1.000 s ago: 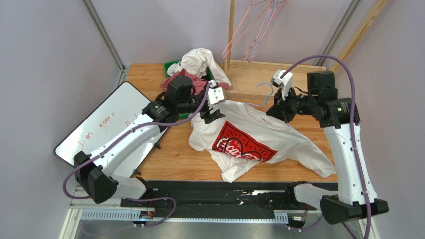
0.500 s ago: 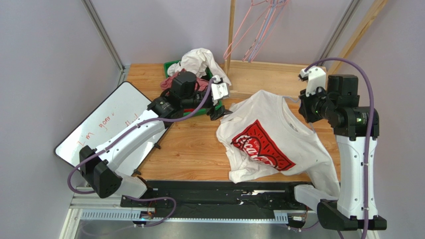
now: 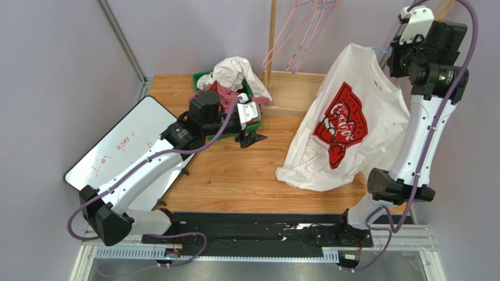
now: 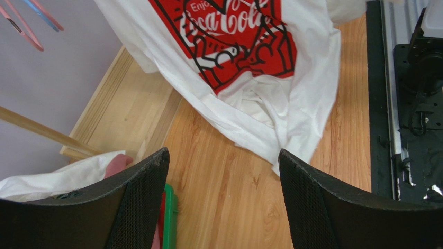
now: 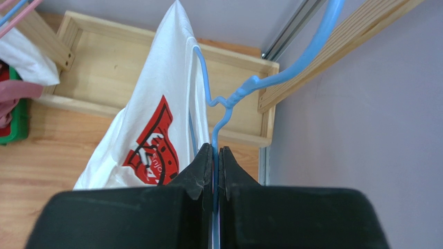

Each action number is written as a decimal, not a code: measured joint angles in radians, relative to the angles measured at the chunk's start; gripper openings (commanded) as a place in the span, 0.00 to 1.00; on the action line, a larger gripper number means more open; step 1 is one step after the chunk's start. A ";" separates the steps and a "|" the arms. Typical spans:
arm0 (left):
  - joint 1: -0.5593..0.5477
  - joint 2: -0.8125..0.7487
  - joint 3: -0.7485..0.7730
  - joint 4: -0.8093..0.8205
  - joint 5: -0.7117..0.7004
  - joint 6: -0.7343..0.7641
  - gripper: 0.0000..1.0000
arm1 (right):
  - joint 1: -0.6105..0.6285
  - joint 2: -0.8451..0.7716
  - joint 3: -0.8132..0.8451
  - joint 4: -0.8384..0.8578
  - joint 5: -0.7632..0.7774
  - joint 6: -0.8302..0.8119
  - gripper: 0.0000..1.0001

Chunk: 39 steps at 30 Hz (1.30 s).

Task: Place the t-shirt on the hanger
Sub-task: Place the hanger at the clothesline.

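Right gripper (image 5: 216, 150) clamped on the thin pale blue wire hanger (image 5: 229, 101), big white red-print t-shirt (image 3: 346, 129) hanging off it far right; left gripper (image 4: 222, 155) open, empty. I'd lift slow, level, so shoulders don't slip

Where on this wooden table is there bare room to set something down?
The wooden table is bare centrally, between the left arm's jaws, the hanging white red-printed t-shirt and the black front rail. Crowded: back-left corner, green bin, heaped clothes.
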<state>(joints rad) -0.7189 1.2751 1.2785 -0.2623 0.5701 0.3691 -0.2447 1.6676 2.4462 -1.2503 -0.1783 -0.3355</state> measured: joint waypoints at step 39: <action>0.000 -0.081 -0.145 0.010 -0.083 -0.042 0.81 | -0.073 0.377 0.087 0.809 0.045 0.080 0.00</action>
<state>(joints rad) -0.7193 1.1938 1.1336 -0.2523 0.4873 0.3275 -0.3180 2.0449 2.5328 -0.4408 -0.1333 -0.2558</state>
